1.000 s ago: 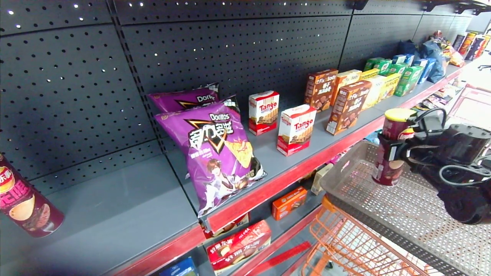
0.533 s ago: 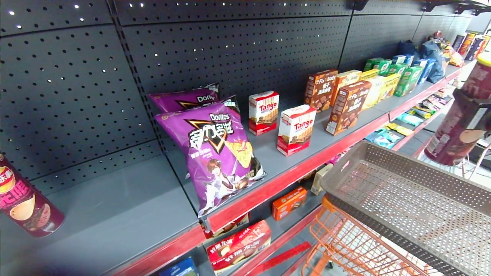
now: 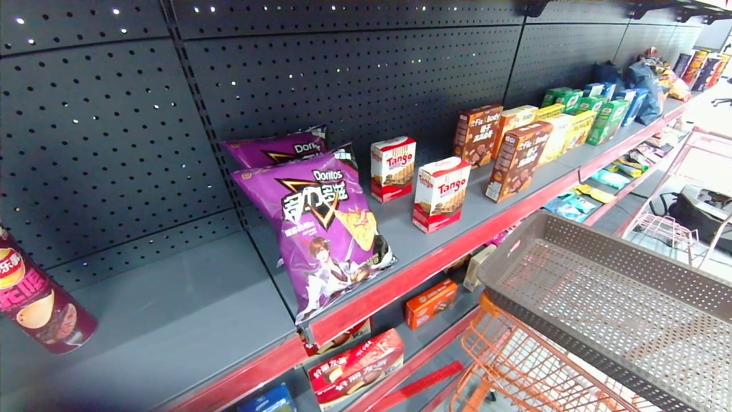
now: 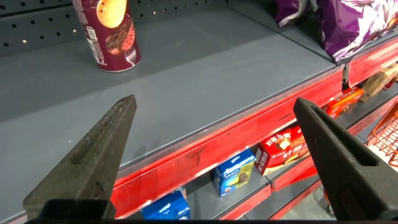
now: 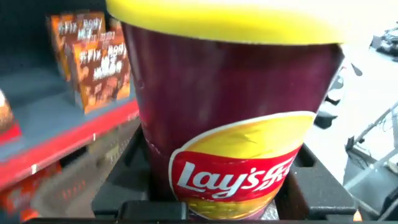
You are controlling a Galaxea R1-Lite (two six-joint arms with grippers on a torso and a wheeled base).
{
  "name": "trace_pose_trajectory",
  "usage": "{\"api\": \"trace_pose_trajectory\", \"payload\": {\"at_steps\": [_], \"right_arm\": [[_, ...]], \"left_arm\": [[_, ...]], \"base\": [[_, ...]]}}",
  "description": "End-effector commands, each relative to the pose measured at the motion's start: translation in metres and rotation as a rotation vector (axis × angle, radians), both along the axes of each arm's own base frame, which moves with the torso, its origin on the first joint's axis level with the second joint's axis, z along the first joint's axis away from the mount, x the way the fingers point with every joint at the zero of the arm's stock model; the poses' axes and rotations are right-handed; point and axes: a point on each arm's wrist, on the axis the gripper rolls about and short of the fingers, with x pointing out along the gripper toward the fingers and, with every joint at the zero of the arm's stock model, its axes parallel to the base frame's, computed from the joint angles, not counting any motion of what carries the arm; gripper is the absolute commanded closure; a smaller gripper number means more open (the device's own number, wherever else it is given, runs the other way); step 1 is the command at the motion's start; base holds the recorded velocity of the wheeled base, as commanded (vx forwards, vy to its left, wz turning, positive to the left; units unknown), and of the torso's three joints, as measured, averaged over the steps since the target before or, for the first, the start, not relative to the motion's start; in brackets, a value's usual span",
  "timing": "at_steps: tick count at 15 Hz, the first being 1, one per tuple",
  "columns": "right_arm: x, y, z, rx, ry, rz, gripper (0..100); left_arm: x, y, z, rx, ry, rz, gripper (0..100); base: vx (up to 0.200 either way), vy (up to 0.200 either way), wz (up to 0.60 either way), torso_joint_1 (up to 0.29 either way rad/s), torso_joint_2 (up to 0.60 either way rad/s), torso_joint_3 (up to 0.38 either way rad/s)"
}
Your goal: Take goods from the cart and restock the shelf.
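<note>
My right gripper (image 5: 221,202) is shut on a maroon chip can (image 5: 230,118) with a yellow lid, which stands upright between its fingers in the right wrist view. Brown boxes (image 5: 93,59) on the shelf lie behind it. A second maroon chip can (image 3: 34,309) stands upright at the far left of the grey shelf (image 3: 171,320). My left gripper (image 4: 211,155) hangs open in front of the shelf's red edge (image 4: 236,134), with that can (image 4: 109,31) standing beyond it. The cart's perforated basket (image 3: 606,297) sits at the lower right.
Two purple chip bags (image 3: 320,223) lean mid-shelf, with red-and-white boxes (image 3: 440,191), brown boxes (image 3: 514,154) and green boxes (image 3: 606,117) to the right. Bare shelf lies between the standing can and the bags. Lower shelves hold red packs (image 3: 354,366).
The right arm carried the chip can up and to the right, out of the head view. The shelf goods have not moved.
</note>
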Motion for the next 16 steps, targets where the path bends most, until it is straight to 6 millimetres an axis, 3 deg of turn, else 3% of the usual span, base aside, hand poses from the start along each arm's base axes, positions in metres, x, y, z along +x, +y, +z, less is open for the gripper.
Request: {"api": "trace_pose_trajectory", "payload": {"at_steps": [1,6,10,14,16], "right_arm": [[-0.011,-0.001,0.002,-0.005,-0.025,-0.004,100],[-0.013,-0.009,-0.029,-0.02,0.08,-0.085,100],[-0.026,-0.009,-0.05,-0.023,0.111,-0.088,100],[-0.033,-0.007,-0.049,-0.032,0.09,-0.08,100],[-0.038,-0.005,-0.05,-0.061,0.082,-0.043,100]], "left_arm": [[0.0,0.0,0.0,0.0,0.001,0.0,0],[0.0,0.0,0.0,0.004,0.002,-0.004,0],[0.0,0.0,0.0,-0.002,0.001,0.003,0],[0.0,0.0,0.0,0.0,0.001,0.003,0],[0.0,0.0,0.0,0.003,0.001,0.0,0]], "base": [[0.0,0.0,0.0,0.0,0.0,0.0],[0.0,0.0,0.0,0.0,0.0,0.0],[-0.2,0.0,0.0,0.01,0.0,0.001],[-0.2,0.0,0.0,-0.006,0.0,0.005],[0.0,0.0,0.0,0.0,0.0,0.0]]}}
